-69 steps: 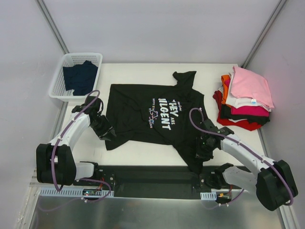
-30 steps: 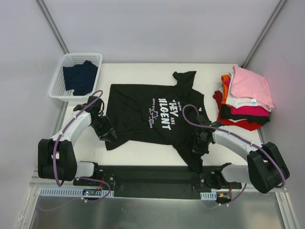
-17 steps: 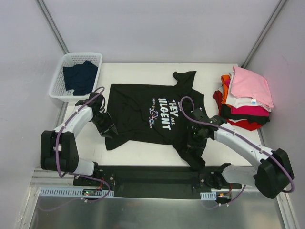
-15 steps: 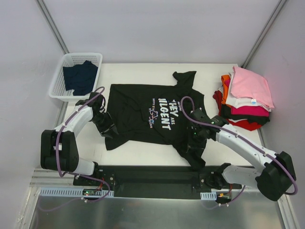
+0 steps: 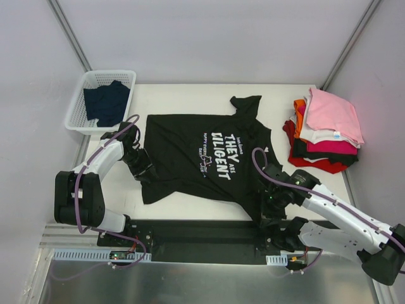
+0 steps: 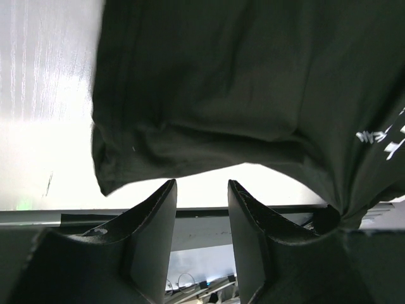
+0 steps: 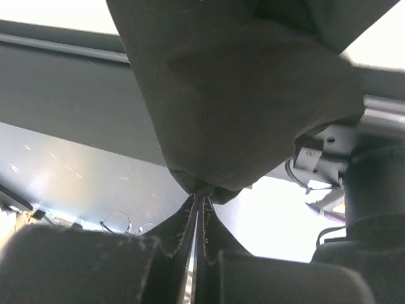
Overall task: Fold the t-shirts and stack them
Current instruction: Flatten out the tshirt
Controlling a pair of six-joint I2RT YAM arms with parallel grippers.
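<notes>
Right tool (image 7: 199,193) clenched on black t-shirt (image 5: 183,158) corner at table (image 5: 190,95) edge | left tool (image 6: 201,187) parted, seemingly off shirt's left edge.

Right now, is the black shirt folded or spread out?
Spread out: the black shirt lies open on the table, its white lettering fully showing.

- black cloth t-shirt with white printed lettering (image 5: 177,145): spread face-up on the desk (image 5: 190,98), near-right corner bunched at the near edge
- stack of folded cloth t-shirts (image 5: 326,136): pink on top, far right
- dark navy cloth t-shirt (image 5: 106,101): crumpled in the white plastic basket (image 5: 76,109)
</notes>
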